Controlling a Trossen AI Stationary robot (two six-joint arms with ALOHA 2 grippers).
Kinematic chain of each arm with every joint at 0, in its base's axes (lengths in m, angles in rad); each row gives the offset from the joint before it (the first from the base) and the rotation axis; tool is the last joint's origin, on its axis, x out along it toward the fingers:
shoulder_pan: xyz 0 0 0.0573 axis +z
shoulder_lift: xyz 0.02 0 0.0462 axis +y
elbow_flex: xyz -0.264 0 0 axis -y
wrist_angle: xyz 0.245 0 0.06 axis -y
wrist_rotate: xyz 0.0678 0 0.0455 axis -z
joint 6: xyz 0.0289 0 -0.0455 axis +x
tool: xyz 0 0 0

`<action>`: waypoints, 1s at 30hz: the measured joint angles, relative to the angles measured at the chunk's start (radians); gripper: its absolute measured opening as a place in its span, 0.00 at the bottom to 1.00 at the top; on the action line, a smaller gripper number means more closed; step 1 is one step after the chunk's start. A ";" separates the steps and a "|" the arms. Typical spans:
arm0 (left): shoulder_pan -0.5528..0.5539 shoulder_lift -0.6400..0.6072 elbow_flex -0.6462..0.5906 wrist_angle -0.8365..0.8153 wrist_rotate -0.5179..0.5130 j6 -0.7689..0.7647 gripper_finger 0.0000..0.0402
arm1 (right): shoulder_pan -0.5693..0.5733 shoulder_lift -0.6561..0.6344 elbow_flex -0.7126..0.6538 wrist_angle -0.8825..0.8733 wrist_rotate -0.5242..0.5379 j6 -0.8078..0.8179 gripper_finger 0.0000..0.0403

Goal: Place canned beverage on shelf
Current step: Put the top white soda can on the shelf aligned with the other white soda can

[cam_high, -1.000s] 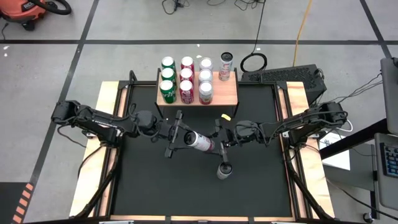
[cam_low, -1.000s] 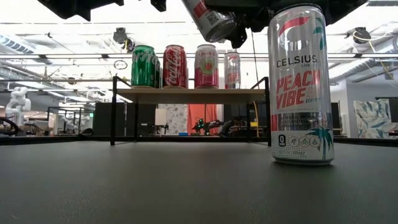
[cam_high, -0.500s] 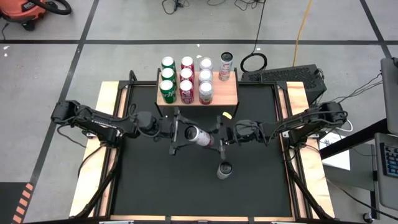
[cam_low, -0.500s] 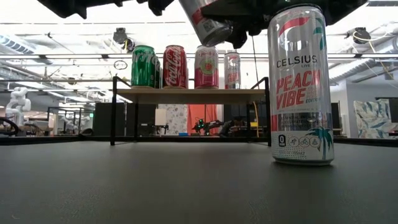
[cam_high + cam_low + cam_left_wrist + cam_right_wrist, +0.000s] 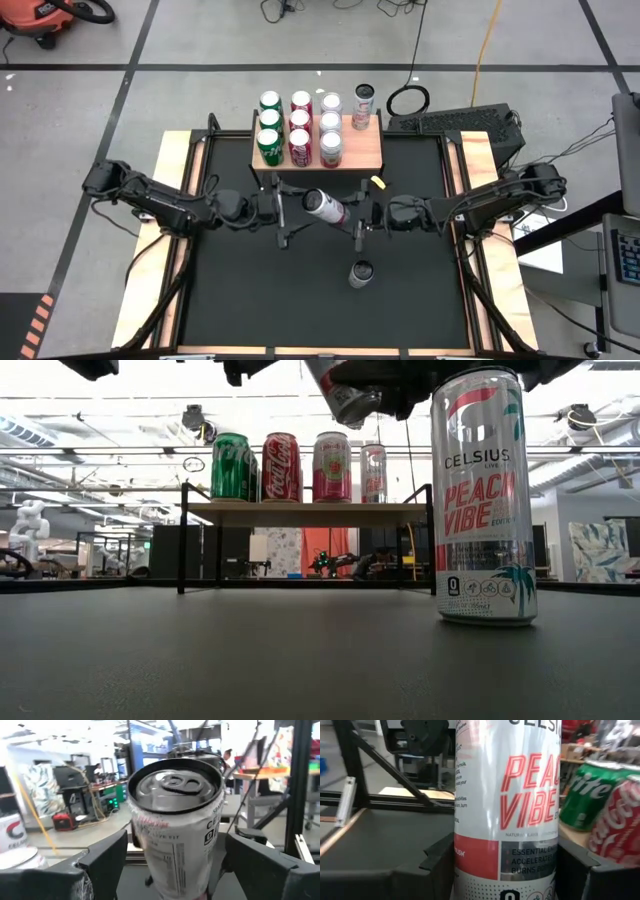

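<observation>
A white and red beverage can (image 5: 322, 207) hangs tilted above the mat, just in front of the shelf (image 5: 370, 150). My right gripper (image 5: 347, 214) is shut on it. My left gripper (image 5: 288, 208) stands open at the can's top end (image 5: 175, 782), one finger on either side and a gap to each. The wood-topped shelf (image 5: 305, 513) carries several upright cans in rows. Another can of the same kind (image 5: 361, 272) stands upright on the black mat, near the low camera (image 5: 483, 495). My right gripper pinches the can's side wall near its bottom end (image 5: 470, 862) between its two fingers. The fingers come about level from the table's right side and lie across the can. The can is lifted clear and tilted, its top end higher and toward the left gripper.
The shelf's near right part (image 5: 365, 155) is bare wood, with one tall can (image 5: 362, 105) at its far right corner. The black mat (image 5: 250, 300) spreads in front of the shelf. A keyboard (image 5: 455, 122) lies beyond the table's far right corner.
My left gripper is still open at the can's top end. My right gripper has swung the can toward the far edge and the shelf, still tilted and clear of the mat.
</observation>
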 joint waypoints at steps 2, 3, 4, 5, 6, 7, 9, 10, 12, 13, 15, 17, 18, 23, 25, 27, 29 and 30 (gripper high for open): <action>-0.023 0.000 0.000 0.008 -0.048 -0.026 0.83 | 0.019 -0.001 0.000 0.001 0.060 -0.023 0.57; -0.034 0.000 0.000 0.014 -0.072 -0.042 0.83 | 0.028 -0.001 0.000 0.001 0.090 -0.034 0.57; -0.046 0.000 0.000 0.018 -0.093 -0.049 0.83 | 0.039 -0.001 0.000 0.001 0.120 -0.045 0.57; -0.058 0.000 0.000 0.021 -0.107 -0.050 0.83 | 0.048 -0.001 0.000 0.004 0.147 -0.052 0.57; -0.070 0.000 0.000 0.022 -0.117 -0.050 0.83 | 0.056 -0.001 0.000 0.007 0.173 -0.056 0.57; -0.081 0.000 0.000 0.022 -0.129 -0.050 0.83 | 0.065 -0.001 0.000 0.009 0.200 -0.059 0.57; -0.101 0.000 0.000 0.023 -0.158 -0.051 0.83 | 0.081 -0.001 0.000 0.010 0.251 -0.059 0.57; -0.110 0.000 0.000 0.023 -0.175 -0.051 0.83 | 0.089 -0.001 0.000 0.009 0.273 -0.057 0.57; -0.124 0.000 0.000 0.030 -0.204 -0.051 0.83 | 0.102 -0.001 0.000 0.009 0.309 -0.043 0.57; -0.130 0.000 0.000 0.036 -0.214 -0.051 0.83 | 0.108 -0.001 0.000 0.012 0.324 -0.034 0.57; -0.136 0.001 0.000 0.062 -0.220 -0.051 0.83 | 0.119 -0.001 0.001 0.018 0.343 -0.014 0.57; -0.139 0.010 0.000 0.106 -0.222 -0.051 0.83 | 0.128 0.006 0.001 0.030 0.356 -0.007 0.57; -0.139 0.017 0.000 0.122 -0.221 -0.050 0.83 | 0.135 0.009 0.002 0.036 0.368 -0.007 0.57; -0.131 0.072 0.000 0.228 -0.221 -0.045 0.83 | 0.155 0.043 0.002 0.083 0.425 -0.025 0.57; -0.123 0.099 0.000 0.259 -0.222 -0.044 0.83 | 0.155 0.061 0.002 0.120 0.442 -0.035 0.57; -0.114 0.129 0.000 0.288 -0.224 -0.042 0.83 | 0.159 0.073 0.002 0.138 0.475 -0.041 0.57; -0.102 0.153 0.000 0.308 -0.224 -0.043 0.83 | 0.160 0.085 0.002 0.163 0.484 -0.044 0.57; -0.097 0.164 0.000 0.322 -0.224 -0.045 0.83 | 0.160 0.090 0.002 0.169 0.484 -0.045 0.57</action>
